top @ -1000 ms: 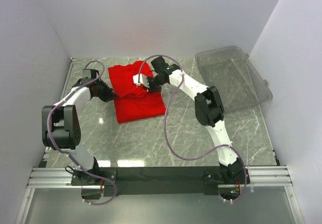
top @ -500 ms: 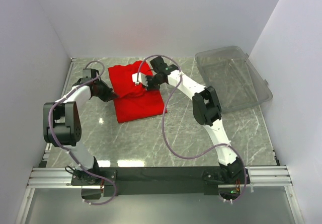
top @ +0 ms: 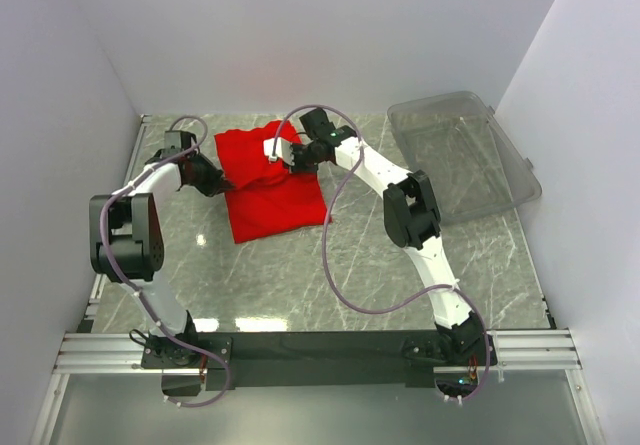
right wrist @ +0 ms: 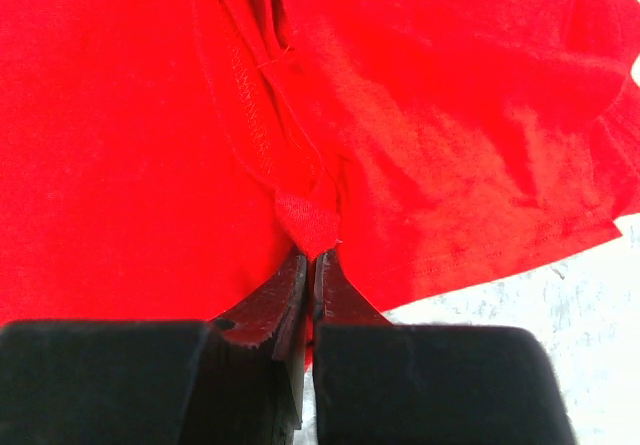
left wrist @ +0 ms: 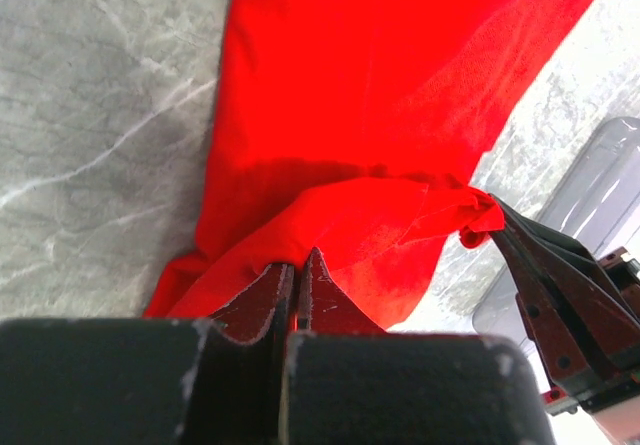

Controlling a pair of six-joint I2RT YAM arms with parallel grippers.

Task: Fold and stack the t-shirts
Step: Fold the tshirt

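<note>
Lying rumpled and half-folded, the red t-shirt (top: 272,203) is pinched by left gripper (left wrist: 300,263) and right gripper (right wrist: 310,258).

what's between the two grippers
Only the red t-shirt: the left gripper and right gripper are each shut on it, and a raised fold of cloth spans the gap, clearest in the left wrist view.

Bright, even overhead light, soft shadows, faint table (top: 300,275) glare; wrist views' near edges blur, perhaps from closeness.
</note>
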